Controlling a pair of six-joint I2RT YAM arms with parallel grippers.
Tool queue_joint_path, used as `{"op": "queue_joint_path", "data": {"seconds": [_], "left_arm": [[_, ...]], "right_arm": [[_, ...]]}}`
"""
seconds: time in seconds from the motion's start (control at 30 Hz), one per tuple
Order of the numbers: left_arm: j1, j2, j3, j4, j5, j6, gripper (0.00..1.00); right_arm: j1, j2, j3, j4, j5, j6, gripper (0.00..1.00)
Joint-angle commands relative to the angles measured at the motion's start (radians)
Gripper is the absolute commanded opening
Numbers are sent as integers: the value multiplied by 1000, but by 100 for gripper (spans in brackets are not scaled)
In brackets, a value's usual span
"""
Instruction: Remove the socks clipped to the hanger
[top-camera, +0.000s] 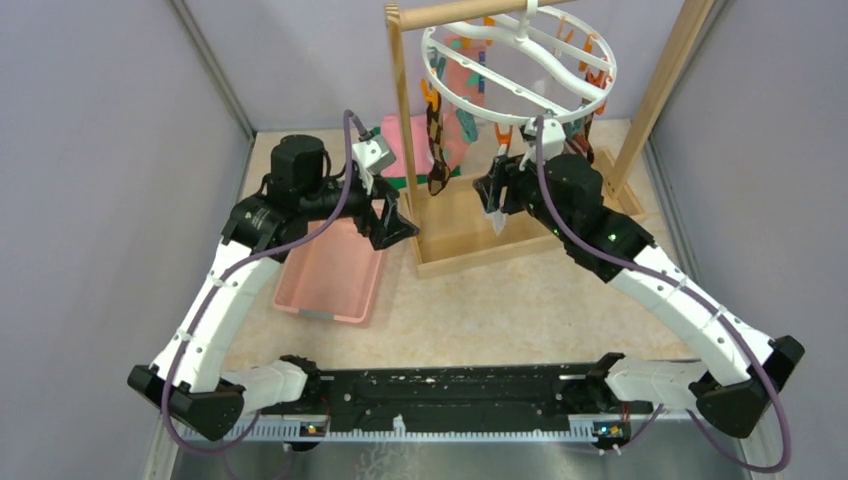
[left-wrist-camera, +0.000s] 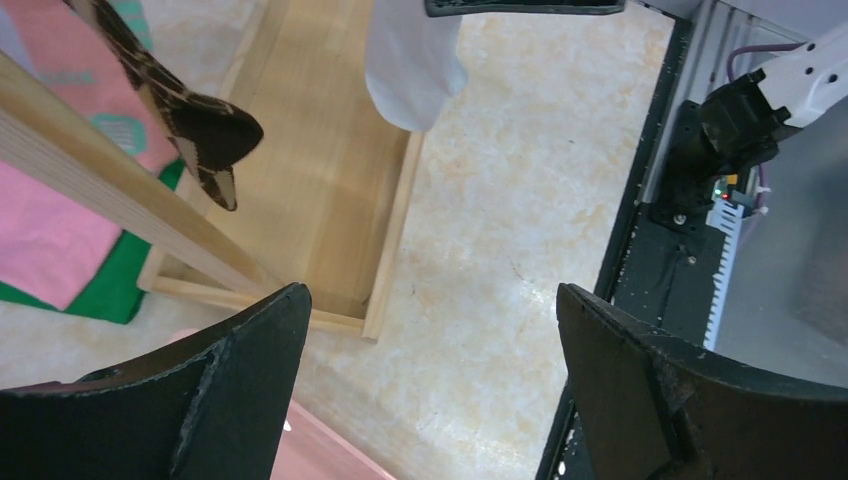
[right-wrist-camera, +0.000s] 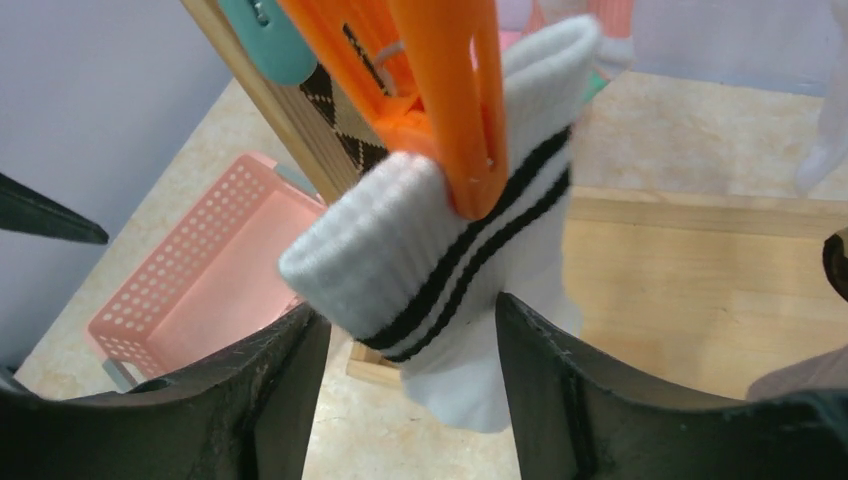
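Robotics lab cell, plain grey partition walls (top-camera: 90, 150), two arms (top-camera: 215, 300) bolted to a black rail (top-camera: 450, 395)

Ribbed cloth sock (right-wrist-camera: 400, 262), glossy plastic clip (right-wrist-camera: 440, 90) & matt wood rack (right-wrist-camera: 690, 280).

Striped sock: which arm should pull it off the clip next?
Right. The right gripper has its jaws either side of the striped sock, just below the orange clip. The left gripper hangs open over the table, no sock between its jaws.
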Motion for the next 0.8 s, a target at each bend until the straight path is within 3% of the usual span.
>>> {"op": "queue_joint_path", "data": {"seconds": [0.0, 0.17, 0.3, 0.57, 0.77], "left_arm": [[-2, -26, -58, 134, 96, -63, 99], [-4, -27, -88, 210, 101, -110, 99], [-5, -4, -84, 224, 121, -123, 99], [-13, 39, -61, 312, 254, -183, 99], [-28, 32, -85, 366, 202, -139, 99]], "right_arm": [[-10, 34, 69, 72, 27, -13, 54], [-9, 17, 67, 94, -5, 0, 24], [-8, -2, 74, 79, -86, 3, 11], [-15, 11, 87, 138, -376, 125, 8], [-15, 53, 115, 194, -501, 197, 10]]}}
